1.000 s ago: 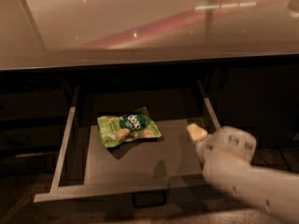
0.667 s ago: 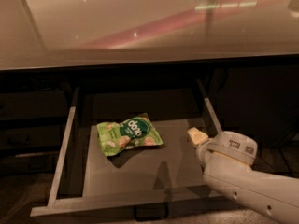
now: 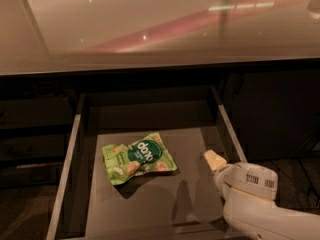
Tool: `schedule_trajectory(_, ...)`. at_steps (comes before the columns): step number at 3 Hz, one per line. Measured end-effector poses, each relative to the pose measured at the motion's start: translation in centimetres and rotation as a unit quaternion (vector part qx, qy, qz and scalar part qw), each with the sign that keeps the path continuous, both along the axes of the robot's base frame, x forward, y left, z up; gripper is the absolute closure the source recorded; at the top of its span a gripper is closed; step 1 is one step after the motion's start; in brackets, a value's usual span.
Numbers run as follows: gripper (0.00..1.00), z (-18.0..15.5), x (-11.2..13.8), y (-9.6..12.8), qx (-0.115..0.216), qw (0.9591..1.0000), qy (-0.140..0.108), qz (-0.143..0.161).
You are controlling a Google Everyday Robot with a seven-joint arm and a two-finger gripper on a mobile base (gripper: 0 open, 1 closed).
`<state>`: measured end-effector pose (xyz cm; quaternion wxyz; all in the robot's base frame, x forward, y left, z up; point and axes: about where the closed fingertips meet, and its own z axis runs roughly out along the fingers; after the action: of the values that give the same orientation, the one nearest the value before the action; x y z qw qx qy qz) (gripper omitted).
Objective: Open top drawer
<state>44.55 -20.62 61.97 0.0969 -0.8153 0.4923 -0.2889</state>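
Top drawer (image 3: 150,206) stands pulled well out from under the counter (image 3: 150,29), a green snack bag (image 3: 138,157) lying on its dark floor, so we judge the opening nearly done. Our gripper (image 3: 216,160) sits just inside the right side rail (image 3: 227,129) near the front (clamped or apart, we cannot tell). We should pull straight along the rails, never sideways.

view: just one camera, up high and close, looking down past the desk (image 3: 150,29) edge into the top drawer (image 3: 145,204)
hand (image 3: 215,160): near right, by the drawer's right side
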Motion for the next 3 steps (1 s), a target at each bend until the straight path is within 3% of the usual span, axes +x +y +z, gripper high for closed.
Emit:
schedule_trajectory(1, 0.0, -0.1, 0.3, 0.2, 0.023, 0.9996, 0.01, 0.011)
schedule_trajectory(2, 0.0, 2.6, 2.1, -0.1, 0.089, 0.9957, -0.021, 0.016)
schedule_trajectory(3, 0.0, 3.9, 2.8, 3.6, 0.15, 0.9852, -0.05, 0.067)
